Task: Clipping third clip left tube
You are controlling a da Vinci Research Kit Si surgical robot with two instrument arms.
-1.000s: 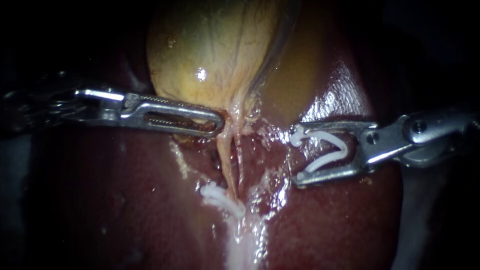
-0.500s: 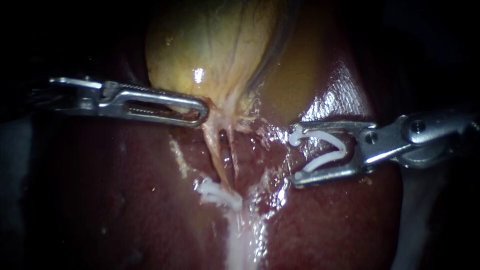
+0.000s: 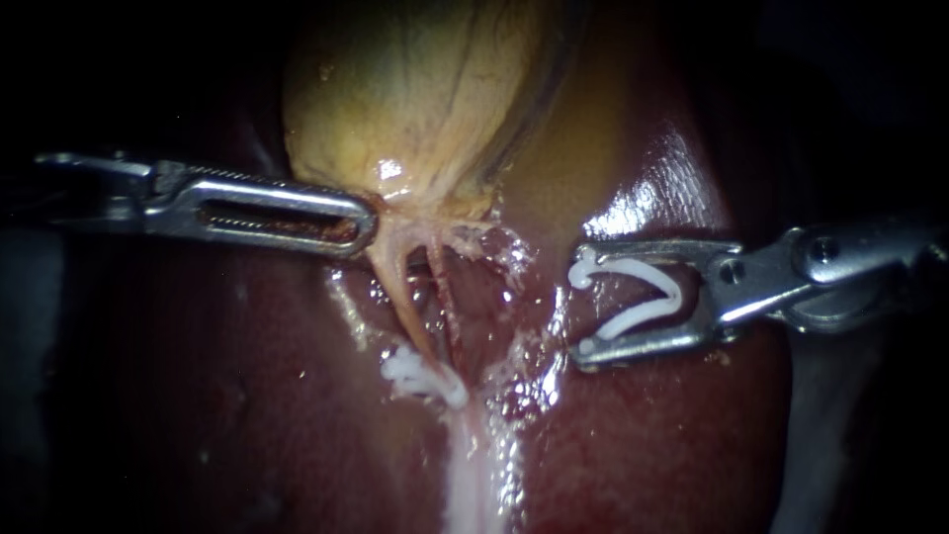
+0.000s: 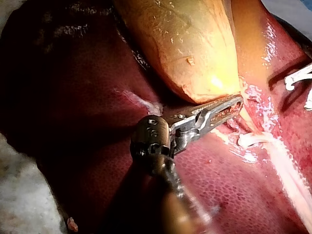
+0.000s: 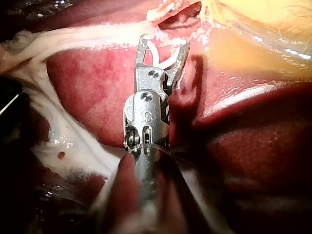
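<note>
With my left instrument's (image 3: 361,220) jaws clamped on the gallbladder's (image 3: 415,99) base, stretching the left tube (image 3: 400,297) above the set clips (image 3: 420,376), my right instrument's (image 3: 585,309) jaws hold an open new clip (image 3: 638,267) apart from it, so the approach seems pending: advance and straddle that tube.

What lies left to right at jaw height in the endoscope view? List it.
Left instrument gripping the gallbladder → left tube → right tube → right instrument holding a clip in its jaws.
</note>
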